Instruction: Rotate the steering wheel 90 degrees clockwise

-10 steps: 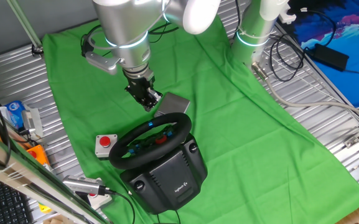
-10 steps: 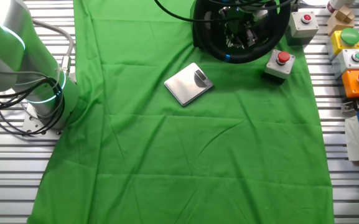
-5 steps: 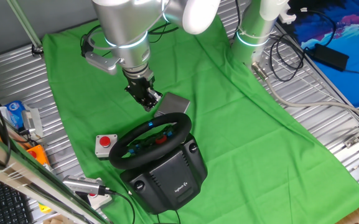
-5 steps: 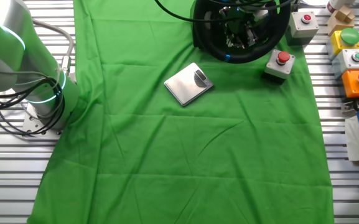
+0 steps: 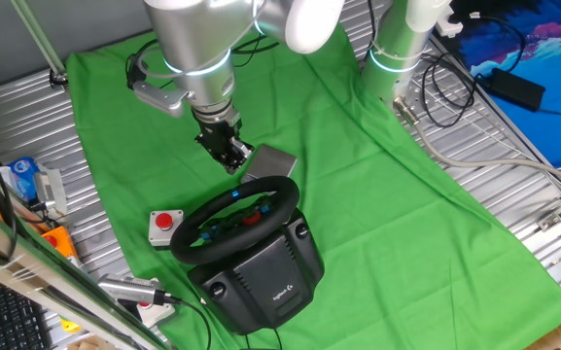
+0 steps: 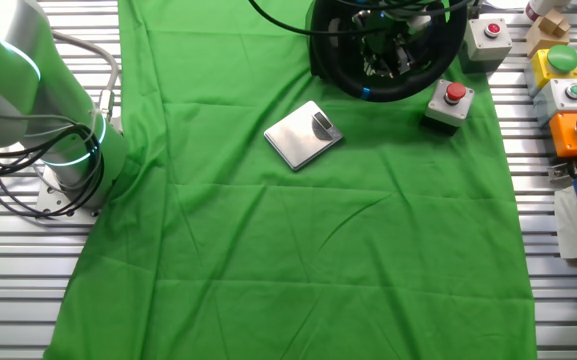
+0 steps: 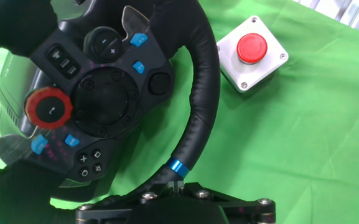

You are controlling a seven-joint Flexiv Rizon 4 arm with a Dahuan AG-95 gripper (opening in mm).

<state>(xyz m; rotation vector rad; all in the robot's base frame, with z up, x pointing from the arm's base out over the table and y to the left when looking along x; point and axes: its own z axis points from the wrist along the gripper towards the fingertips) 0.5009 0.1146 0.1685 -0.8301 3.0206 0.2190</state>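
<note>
Hand view, left: steering wheel (image 7: pixel 195 106) fills the frame, its rim cut off at the top and left edges; red dial and blue hub buttons visible.
Hand view, bottom: gripper (image 7: pixel 176 194) shows as a dark bar with screws at the lower edge, above the rim by its blue stripe; its fingertips do not clamp the rim.
Hand view, right: grey box with red button (image 7: pixel 251 52) sits just beside the rim on the green cloth (image 7: pixel 316 124); bare cloth extends to the right edge.
One fixed view, left: grey box with red button (image 5: pixel 165 226) lies just beside the wheel's left side.
One fixed view, centre: steering wheel (image 5: pixel 236 219) stands tilted on its black base (image 5: pixel 265 277) near the front cloth edge; gripper (image 5: pixel 231 156) hangs at the rim's far edge, just left of the flat grey plate (image 5: pixel 272 162); jaw gap too small to make out.
One fixed view, right: open cloth.
Other fixed view, centre: flat grey plate (image 6: pixel 303 135) lies apart from the wheel.
Other fixed view, top: steering wheel (image 6: pixel 388 55) is cut off by the frame edge; the gripper cannot be made out there.
</note>
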